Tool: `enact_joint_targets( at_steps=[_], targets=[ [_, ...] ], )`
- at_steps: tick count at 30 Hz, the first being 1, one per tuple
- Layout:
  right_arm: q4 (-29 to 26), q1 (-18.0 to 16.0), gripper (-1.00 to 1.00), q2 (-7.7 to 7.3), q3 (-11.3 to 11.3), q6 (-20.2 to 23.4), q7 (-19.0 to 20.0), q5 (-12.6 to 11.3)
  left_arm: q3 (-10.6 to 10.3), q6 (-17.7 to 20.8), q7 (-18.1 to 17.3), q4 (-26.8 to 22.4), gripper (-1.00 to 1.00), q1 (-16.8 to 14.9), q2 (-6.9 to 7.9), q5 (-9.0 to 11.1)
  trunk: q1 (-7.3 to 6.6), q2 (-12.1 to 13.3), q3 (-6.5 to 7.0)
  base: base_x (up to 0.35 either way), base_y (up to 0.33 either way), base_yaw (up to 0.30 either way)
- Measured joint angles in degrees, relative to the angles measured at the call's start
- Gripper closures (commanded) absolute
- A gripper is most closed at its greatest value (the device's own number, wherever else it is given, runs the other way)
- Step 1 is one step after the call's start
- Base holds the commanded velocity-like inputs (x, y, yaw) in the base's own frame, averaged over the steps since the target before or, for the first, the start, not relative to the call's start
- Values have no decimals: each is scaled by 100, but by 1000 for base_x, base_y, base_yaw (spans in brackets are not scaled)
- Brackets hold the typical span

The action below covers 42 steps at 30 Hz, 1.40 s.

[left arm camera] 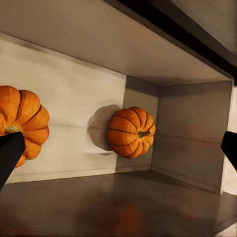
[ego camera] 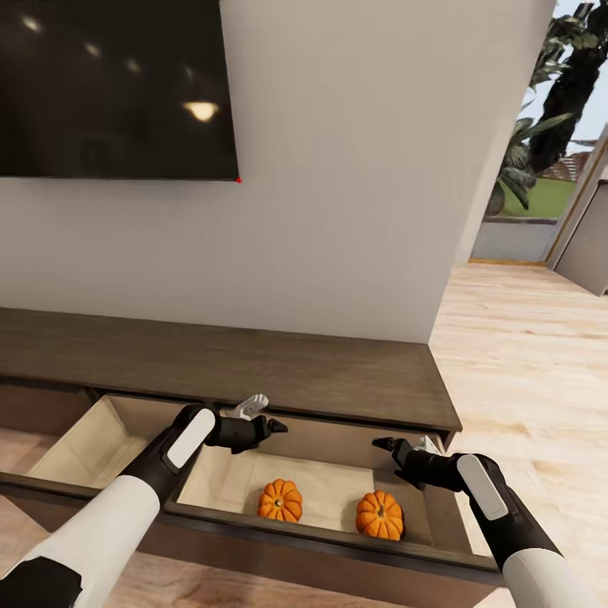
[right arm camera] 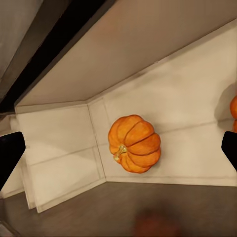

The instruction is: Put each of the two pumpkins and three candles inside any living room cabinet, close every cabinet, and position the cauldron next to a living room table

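Note:
The long dark cabinet [ego camera: 253,363] has two drawers pulled out below me. Two orange pumpkins lie in the right drawer [ego camera: 325,485], one [ego camera: 280,500] [left arm camera: 131,132] toward its middle and the other [ego camera: 379,515] [right arm camera: 134,144] near its right end. My left gripper [ego camera: 274,428] hovers open over the drawer's back left part. Over its back right part my right gripper [ego camera: 387,452] is open too. Neither holds anything. In each wrist view the dark fingertips [left arm camera: 10,153] [right arm camera: 10,155] stand far apart. The candles and the cauldron are out of view.
The left drawer [ego camera: 84,435] is open with a bare tan inside. A black TV [ego camera: 114,84] hangs on the white wall above the cabinet. Light wooden floor [ego camera: 523,355] stretches to the right toward a doorway with plants [ego camera: 557,101].

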Motion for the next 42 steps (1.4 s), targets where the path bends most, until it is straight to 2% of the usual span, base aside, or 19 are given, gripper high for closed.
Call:
enact_joint_targets(
  at_steps=[7,42],
  targets=[
    [0,0,-100,0,0,0,0,0,6,9,204,-34,-100,-3,-47,8,-154,281,126,0,0,0],
    [0,0,-100,0,0,-2,2,-8,10,12,217,-77,-100,6,-53,2,-921,1685,754,-54,0,0]
  ],
)
